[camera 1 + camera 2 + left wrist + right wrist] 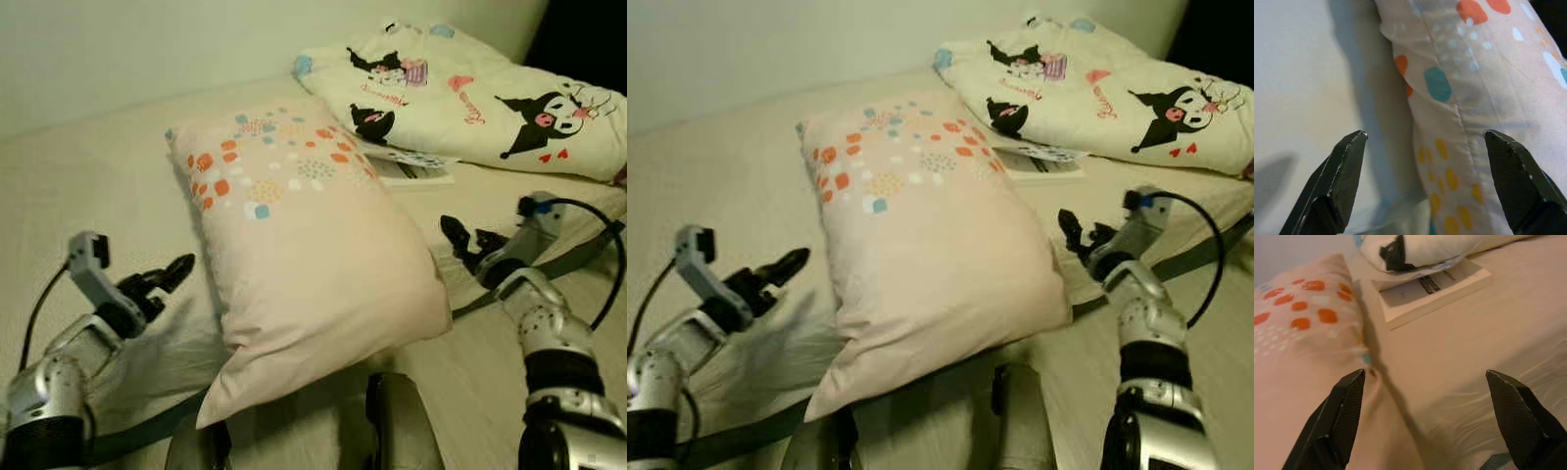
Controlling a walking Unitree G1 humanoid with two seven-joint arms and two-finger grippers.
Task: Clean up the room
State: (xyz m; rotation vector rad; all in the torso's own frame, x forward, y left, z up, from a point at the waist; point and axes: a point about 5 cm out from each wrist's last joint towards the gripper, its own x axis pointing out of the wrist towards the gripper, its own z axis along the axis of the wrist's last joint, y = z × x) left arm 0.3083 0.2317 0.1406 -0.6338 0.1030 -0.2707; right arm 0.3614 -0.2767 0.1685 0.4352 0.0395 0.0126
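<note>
Pillow (304,264) lies lengthwise between your spread-fingered left gripper (165,279) and right gripper (462,243), both flanking it equally

pillow (931,235) on bed (725,186) | left pincer (784,266), right pincer (1076,232) flank it, apart

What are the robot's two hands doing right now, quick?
Left hand: open, holding nothing, beside the spotted pillow.
Right hand: open, holding nothing, at the pillow's other side.
</note>
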